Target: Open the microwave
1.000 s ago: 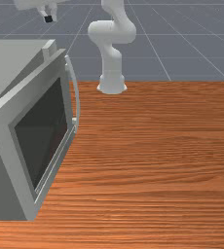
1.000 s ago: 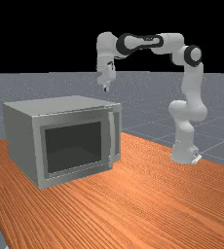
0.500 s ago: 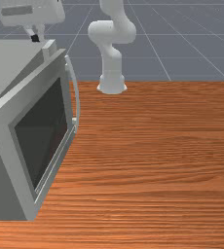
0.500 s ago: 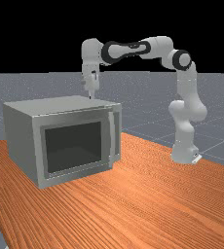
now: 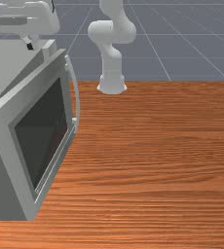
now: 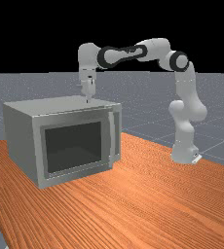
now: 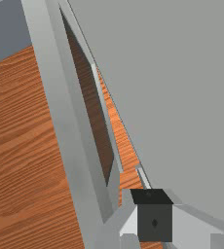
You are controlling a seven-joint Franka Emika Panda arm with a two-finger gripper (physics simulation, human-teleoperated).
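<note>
Front view: faces arm (image 5: 112,31). Far: set back, shares microwave (image 6: 24,141). Wrist: looks down, seemingly close.

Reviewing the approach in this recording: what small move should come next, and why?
Probably a slight shift of the gripper toward the door, over the gap. The door stands ajar, the gap widens toward the gripper, and the wrist view shows the gripper overlapping the microwave body's edge, so straight down might catch it.

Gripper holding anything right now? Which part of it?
Nothing held. The gripper is by the top of the microwave, off the door handle.
</note>
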